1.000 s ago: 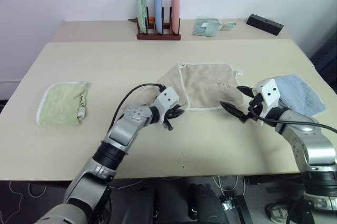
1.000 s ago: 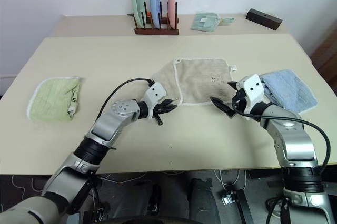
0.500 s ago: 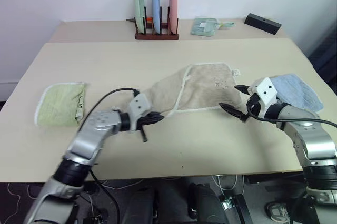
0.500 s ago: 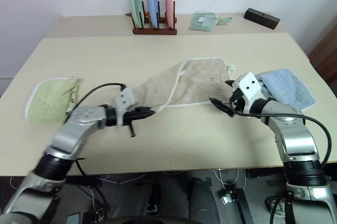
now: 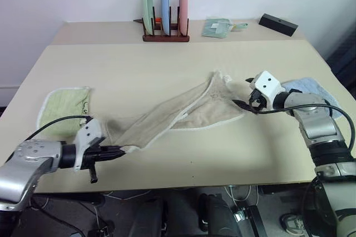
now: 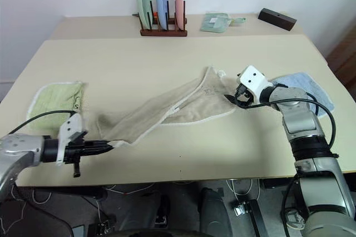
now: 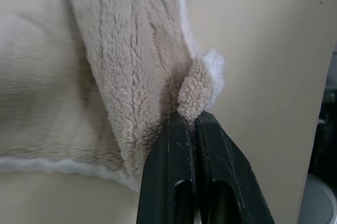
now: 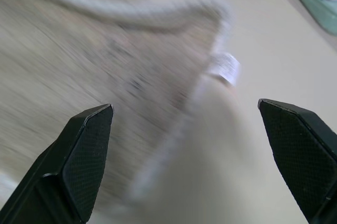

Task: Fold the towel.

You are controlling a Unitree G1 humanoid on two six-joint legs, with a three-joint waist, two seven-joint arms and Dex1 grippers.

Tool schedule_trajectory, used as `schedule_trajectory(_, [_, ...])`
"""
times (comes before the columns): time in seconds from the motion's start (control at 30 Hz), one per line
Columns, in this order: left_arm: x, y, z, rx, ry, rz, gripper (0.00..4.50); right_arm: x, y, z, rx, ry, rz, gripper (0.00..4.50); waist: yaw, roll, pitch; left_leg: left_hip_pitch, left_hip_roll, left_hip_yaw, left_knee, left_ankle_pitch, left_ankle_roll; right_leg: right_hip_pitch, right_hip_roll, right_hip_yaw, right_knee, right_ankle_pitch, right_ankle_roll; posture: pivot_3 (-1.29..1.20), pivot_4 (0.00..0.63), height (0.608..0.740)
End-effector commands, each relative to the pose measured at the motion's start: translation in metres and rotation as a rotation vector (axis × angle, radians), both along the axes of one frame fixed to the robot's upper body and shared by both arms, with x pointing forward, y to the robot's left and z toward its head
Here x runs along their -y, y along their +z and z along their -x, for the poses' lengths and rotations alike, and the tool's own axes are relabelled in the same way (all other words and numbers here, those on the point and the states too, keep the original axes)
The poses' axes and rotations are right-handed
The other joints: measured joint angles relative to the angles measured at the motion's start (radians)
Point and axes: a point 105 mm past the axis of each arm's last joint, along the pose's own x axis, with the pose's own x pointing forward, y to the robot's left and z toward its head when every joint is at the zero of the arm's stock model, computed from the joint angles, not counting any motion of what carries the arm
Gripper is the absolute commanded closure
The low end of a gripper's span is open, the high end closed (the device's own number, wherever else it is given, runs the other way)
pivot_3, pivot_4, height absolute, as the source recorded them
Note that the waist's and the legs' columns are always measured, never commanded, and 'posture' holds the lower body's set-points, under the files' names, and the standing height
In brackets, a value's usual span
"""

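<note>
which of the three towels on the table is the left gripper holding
The large beige terry towel with white piping. The left gripper pinches its corner; it lies stretched out, unlike the folded green and blue ones.

Soft, even, bright light falls over the worktop point(image 5: 167, 64), throwing only faint shadows and no glare. Ahead of the right gripper point(image 8: 184, 145) the towel point(image 8: 79, 66) is smeared with motion blur; at the left gripper point(image 7: 192, 124) its pile is sharp.

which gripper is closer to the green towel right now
Left. The left gripper, shut on a corner of the beige towel, sits just beside the green towel. The right gripper, open, is far across the table.
</note>
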Motion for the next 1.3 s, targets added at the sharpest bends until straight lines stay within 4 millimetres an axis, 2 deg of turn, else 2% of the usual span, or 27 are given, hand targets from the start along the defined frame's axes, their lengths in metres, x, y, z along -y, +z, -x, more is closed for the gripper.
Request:
schedule_trajectory(0.03, [-0.006,0.009,0.006,0.032,-0.005,-0.04,4.46,-0.002,0.024,-0.014,0.185,0.033,0.127,0.0,-0.01,0.0,0.0,0.0,0.0,0.0,0.0,0.0,0.0,0.0,0.0,0.0,0.0,0.0,0.0,0.0,0.15,0.737])
schedule_trajectory(0.13, [0.007,0.01,0.004,0.052,-0.032,-0.021,4.46,-0.028,0.02,-0.018,0.183,0.143,0.147,0.0,-0.017,0.0,0.0,0.0,0.0,0.0,-0.001,0.002,-0.004,0.0,0.0,0.0,0.0,0.0,0.0,0.0,0.15,0.737])
schedule_trajectory(0.23, [0.016,0.012,0.003,0.056,-0.053,0.003,4.46,-0.036,0.016,-0.021,0.173,0.183,0.157,0.0,-0.017,0.0,0.0,0.0,0.001,0.0,-0.001,0.003,-0.005,0.0,0.001,0.0,0.0,0.001,0.001,0.0,0.15,0.737])
schedule_trajectory(0.33, [0.048,0.007,0.008,0.05,-0.162,0.029,4.46,-0.058,0.004,-0.028,0.195,0.263,0.305,0.0,-0.016,0.001,0.001,0.0,0.0,0.0,-0.001,0.003,-0.005,0.0,0.0,0.0,0.0,0.001,0.002,0.0,0.15,0.737])
schedule_trajectory(0.47, [0.054,0.005,0.004,0.058,-0.157,0.039,4.46,-0.059,-0.005,-0.044,0.002,0.105,0.033,0.0,-0.019,0.0,0.001,0.0,0.0,0.0,-0.001,0.003,-0.006,0.0,0.0,0.001,0.001,0.001,0.001,0.0,0.15,0.737])
schedule_trajectory(0.57, [0.054,0.005,0.003,0.058,-0.156,0.037,4.46,-0.058,-0.015,-0.044,-0.139,0.053,-0.099,0.0,-0.014,0.001,0.001,0.0,0.001,-0.001,-0.002,0.004,-0.007,0.0,0.001,0.0,0.001,0.001,0.002,0.0,0.15,0.737])
schedule_trajectory(0.73, [0.055,0.005,0.002,0.064,-0.152,0.039,4.46,-0.045,-0.034,-0.042,-0.397,-0.135,-0.327,0.0,-0.014,0.001,0.001,0.0,0.001,-0.001,-0.001,0.004,-0.007,0.0,0.0,0.001,0.001,0.001,0.0,0.0,0.15,0.737])
schedule_trajectory(0.83, [0.057,0.003,0.001,0.065,-0.152,0.043,4.5,-0.037,-0.043,-0.036,-0.439,-0.159,-0.308,0.77,-0.013,0.001,0.0,0.0,0.001,-0.001,-0.001,0.004,-0.007,0.0,-0.001,0.0,0.001,0.001,0.0,0.0,0.15,0.737])
schedule_trajectory(1.0, [0.06,0.002,-0.001,0.072,-0.158,0.047,4.5,-0.028,-0.048,-0.021,-0.491,-0.169,-0.325,3.15,-0.008,0.001,0.0,0.001,0.0,-0.003,-0.001,0.003,-0.006,0.001,-0.001,0.0,0.001,0.001,0.0,0.0,0.15,0.737])
schedule_trajectory(1.03, [0.06,0.003,-0.002,0.076,-0.159,0.047,4.5,-0.026,-0.047,-0.018,-0.493,-0.167,-0.327,3.75,-0.005,0.001,0.0,0.001,-0.001,-0.003,-0.001,0.003,-0.007,0.001,-0.002,0.0,0.001,0.001,0.0,0.0,0.15,0.737])
schedule_trajectory(1.1, [0.061,0.003,-0.003,0.082,-0.158,0.048,4.5,-0.023,-0.043,-0.009,-0.496,-0.157,-0.335,4.42,0.003,0.001,0.0,0.001,-0.001,-0.004,-0.001,0.003,-0.006,0.002,-0.002,0.0,0.001,0.001,0.0,0.0,0.15,0.737])
schedule_trajectory(1.2, [0.058,0.004,-0.004,0.086,-0.151,0.044,4.5,-0.009,-0.036,0.024,-0.5,-0.091,-0.28,4.42,0.016,0.001,0.0,0.0,-0.002,-0.004,-0.001,0.003,-0.006,0.001,-0.002,0.0,0.0,0.001,0.0,0.0,0.15,0.737])
schedule_trajectory(1.3, [0.053,0.003,-0.003,0.087,-0.144,0.038,4.5,0.011,-0.035,0.068,-0.522,-0.05,-0.185,4.42,0.024,0.002,0.0,-0.002,-0.002,-0.006,-0.001,0.001,-0.003,0.001,-0.002,0.0,-0.001,0.001,0.001,0.0,0.15,0.737])
